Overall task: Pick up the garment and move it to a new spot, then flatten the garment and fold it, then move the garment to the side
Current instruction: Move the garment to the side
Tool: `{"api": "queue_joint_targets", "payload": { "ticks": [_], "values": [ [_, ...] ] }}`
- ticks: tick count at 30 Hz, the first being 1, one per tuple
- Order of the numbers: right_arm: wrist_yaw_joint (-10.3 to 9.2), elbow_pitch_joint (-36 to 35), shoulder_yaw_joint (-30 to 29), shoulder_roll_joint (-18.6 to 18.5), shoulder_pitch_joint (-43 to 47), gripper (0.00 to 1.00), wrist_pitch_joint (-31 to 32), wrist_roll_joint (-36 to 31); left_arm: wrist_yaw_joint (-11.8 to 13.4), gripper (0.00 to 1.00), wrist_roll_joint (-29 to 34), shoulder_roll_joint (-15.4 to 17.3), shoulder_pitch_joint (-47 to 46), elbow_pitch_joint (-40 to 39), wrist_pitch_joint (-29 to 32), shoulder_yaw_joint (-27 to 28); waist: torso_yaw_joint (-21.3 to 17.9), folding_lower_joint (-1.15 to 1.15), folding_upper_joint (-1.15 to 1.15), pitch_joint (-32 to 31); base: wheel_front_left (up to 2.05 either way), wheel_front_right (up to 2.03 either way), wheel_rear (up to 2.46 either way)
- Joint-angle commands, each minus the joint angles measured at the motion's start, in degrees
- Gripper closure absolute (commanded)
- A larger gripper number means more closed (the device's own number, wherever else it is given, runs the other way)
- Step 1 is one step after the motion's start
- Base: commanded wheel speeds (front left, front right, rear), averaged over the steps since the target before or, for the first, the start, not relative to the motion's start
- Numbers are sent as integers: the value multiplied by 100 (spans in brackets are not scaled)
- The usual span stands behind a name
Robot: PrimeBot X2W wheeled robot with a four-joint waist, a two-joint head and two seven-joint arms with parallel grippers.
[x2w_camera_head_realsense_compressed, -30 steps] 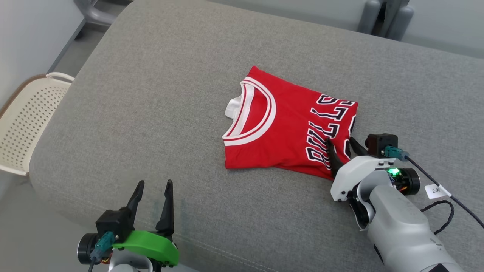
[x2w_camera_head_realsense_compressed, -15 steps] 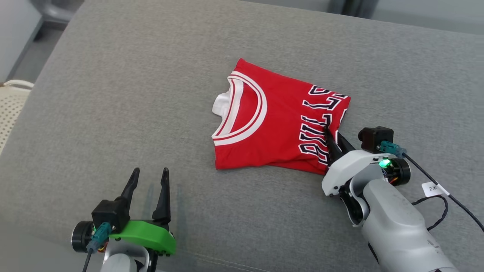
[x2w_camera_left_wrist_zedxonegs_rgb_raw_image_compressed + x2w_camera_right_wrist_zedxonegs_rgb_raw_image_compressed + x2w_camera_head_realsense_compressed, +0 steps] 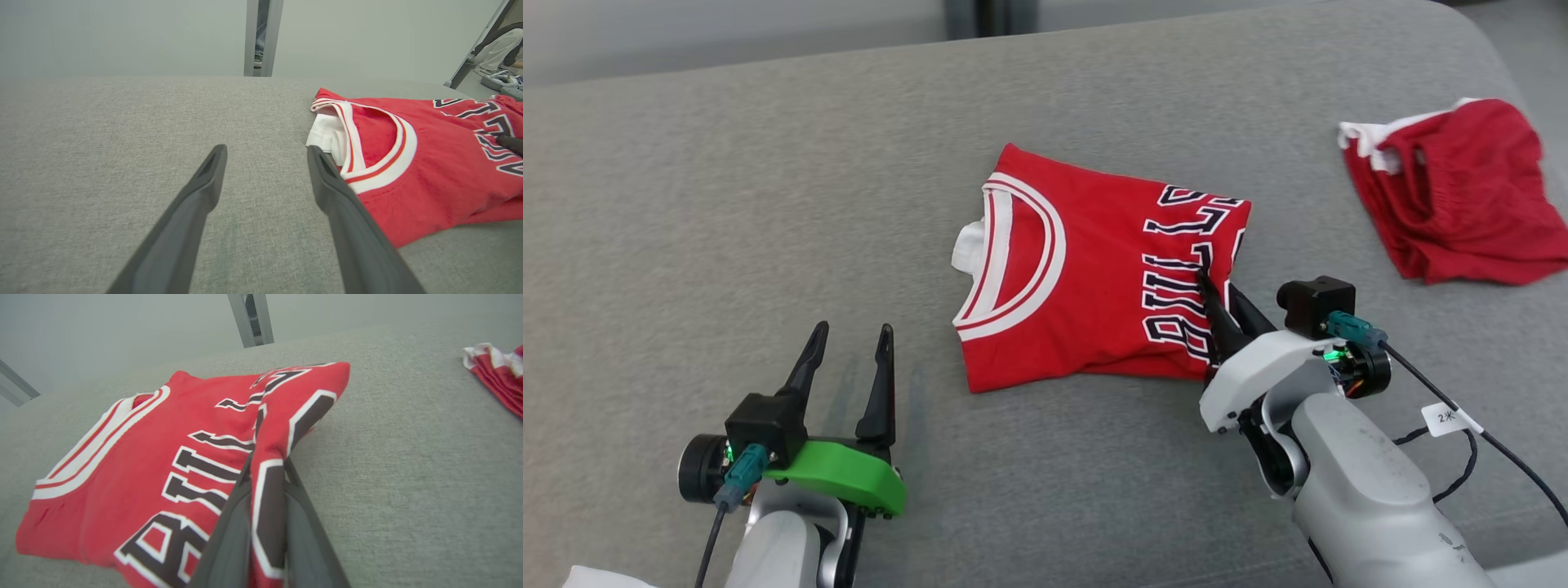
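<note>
The folded jersey (image 3: pixel 1086 278) is clenched at its edge by the right pincer (image 3: pixel 1215 287); the left pincer (image 3: pixel 853 333) is released. Dragged, its fold may be undone.

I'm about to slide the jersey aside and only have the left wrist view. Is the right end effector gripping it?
Observer: Yes, the right end effector is shut on the jersey, pinching a raised fold at its lettered edge.
Operator: Anything beyond that edge?
Observer: A second red garment lies crumpled further right, apart from the jersey.
Operator: Is my left side touching cloth?
Observer: No, the head view shows bare cushion between the open left end effector and the jersey.
</note>
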Motion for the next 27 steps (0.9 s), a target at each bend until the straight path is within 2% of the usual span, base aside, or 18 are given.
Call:
{"api": "queue_joint_targets", "payload": {
  "ticks": [1, 6, 11, 19, 23, 27],
  "values": [
    [-11, -46, 55, 3, 78, 100, -14, 39, -15, 0, 47, 26, -92, 33, 1, -17, -1351, 0, 0, 54, 0, 0, 0],
    [-12, 89, 197, -8, -93, 100, -13, -337, -41, 0, 154, 30, -180, 87, 1, -73, -1576, 0, 0, 216, 0, 0, 0],
    [-12, 254, -77, -167, -421, 100, -13, -705, -45, 0, 194, 31, -242, 140, 2, -106, -1461, 0, 0, 324, 0, 0, 0],
    [-12, 792, -519, -1082, -1507, 100, 148, -1455, -52, 0, 374, 31, -318, 185, 2, -73, -933, 0, 0, 555, 0, 0, 0],
    [-12, 1077, -813, -1564, -1934, 100, 385, -1814, -54, 0, 257, 30, -378, 158, 2, -144, -600, 0, 0, 644, 0, 0, 0],
    [-13, 1342, -1206, -2219, -2090, 100, 501, -2303, -50, 0, 176, 29, -419, 159, 2, -394, -192, 0, 0, 699, 0, 0, 0]
  ]
}}
